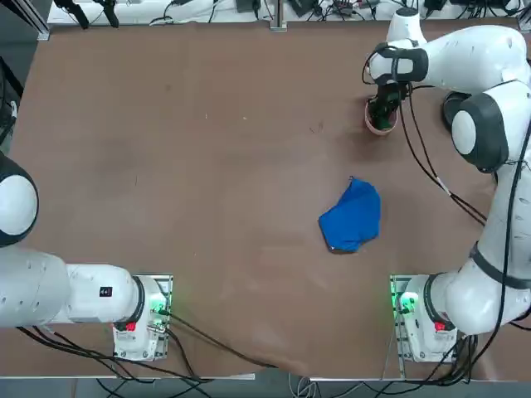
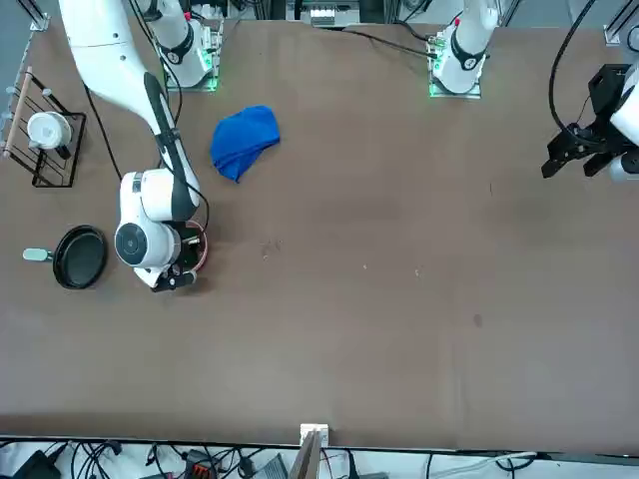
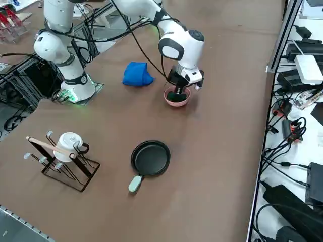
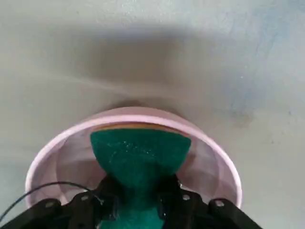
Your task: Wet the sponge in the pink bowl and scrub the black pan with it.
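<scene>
The right gripper (image 4: 138, 200), fingers clamped on the sponge (image 4: 139, 157), holds it inside the pink bowl (image 4: 52, 148), apparently mid-wetting; the black pan (image 3: 150, 158), well apart, awaits scrubbing.

We see a brown counter (image 1: 207, 166). On it, in the top view, the pink bowl (image 1: 381, 126) sits at two o'clock, the black pan (image 3: 150, 158) just beyond it, a blue cloth (image 1: 352, 215) near four o'clock, and a wire rack (image 3: 63, 164) stands on the counter.
</scene>
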